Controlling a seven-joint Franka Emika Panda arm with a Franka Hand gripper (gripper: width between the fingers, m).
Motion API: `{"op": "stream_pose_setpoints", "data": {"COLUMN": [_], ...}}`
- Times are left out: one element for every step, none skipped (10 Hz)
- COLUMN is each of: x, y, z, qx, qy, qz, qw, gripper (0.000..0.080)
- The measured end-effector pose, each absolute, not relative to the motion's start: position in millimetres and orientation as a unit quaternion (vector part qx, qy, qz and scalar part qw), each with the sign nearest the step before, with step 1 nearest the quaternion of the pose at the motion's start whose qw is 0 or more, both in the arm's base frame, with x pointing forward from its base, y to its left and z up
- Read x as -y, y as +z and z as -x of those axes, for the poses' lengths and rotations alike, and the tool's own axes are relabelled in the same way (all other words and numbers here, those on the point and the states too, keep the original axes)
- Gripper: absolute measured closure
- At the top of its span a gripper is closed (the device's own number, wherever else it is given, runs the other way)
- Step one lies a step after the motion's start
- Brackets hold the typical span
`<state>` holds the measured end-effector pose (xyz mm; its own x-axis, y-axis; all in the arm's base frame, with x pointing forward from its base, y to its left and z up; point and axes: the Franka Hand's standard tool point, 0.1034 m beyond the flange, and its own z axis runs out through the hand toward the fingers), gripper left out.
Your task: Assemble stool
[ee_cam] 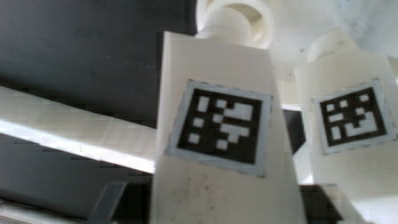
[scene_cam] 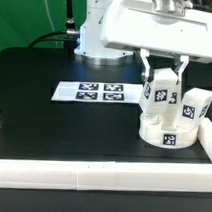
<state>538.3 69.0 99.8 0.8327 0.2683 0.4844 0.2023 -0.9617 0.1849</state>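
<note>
While the seat (scene_cam: 169,134) rests on the black table (scene_cam: 53,117) at the lower right of the exterior view, beside the white rail (scene_cam: 91,173) at the frame's right edge, three legs already stand on it. One leg (scene_cam: 159,92) rises at a tilt from the seat's left side, just right of the frame's centre; its square tag faces the camera. A second leg (scene_cam: 197,106) stands just to its right, tilted slightly. The seat's rim also carries a tag, facing the camera. The gripper (scene_cam: 163,68) comes down from the top of the frame, and its fingers (scene_cam: 146,68) bracket the top of the left leg, narrowly set and closed on it. The marker board (scene_cam: 95,93) lies flat on the table left of centre, well apart from the seat. In the wrist view the held leg (ee_cam: 217,120) fills the centre, its tag plain, with the second leg (ee_cam: 347,110) at the right edge and a rail (ee_cam: 71,115) crossing the left side.
</note>
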Motion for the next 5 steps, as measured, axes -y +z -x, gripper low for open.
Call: {"op": "stream_pose_setpoints", "data": {"x": [-69.0, -69.6, -69.3, -69.2, -69.6], "y": [99.6, 100.6, 99.5, 99.2, 98.8], "z": [-538.3, -539.6, -539.2, -539.0, -538.6], "qx": [-0.128, -0.131, -0.131, -0.131, -0.131], "qy": [0.26, 0.258, 0.257, 0.257, 0.257], "qz": [-0.955, -0.955, -0.955, -0.955, -0.955], "qw": [0.064, 0.064, 0.065, 0.065, 0.065], "gripper": [0.0474, 0.0474, 0.0474, 0.0474, 0.0474]}}
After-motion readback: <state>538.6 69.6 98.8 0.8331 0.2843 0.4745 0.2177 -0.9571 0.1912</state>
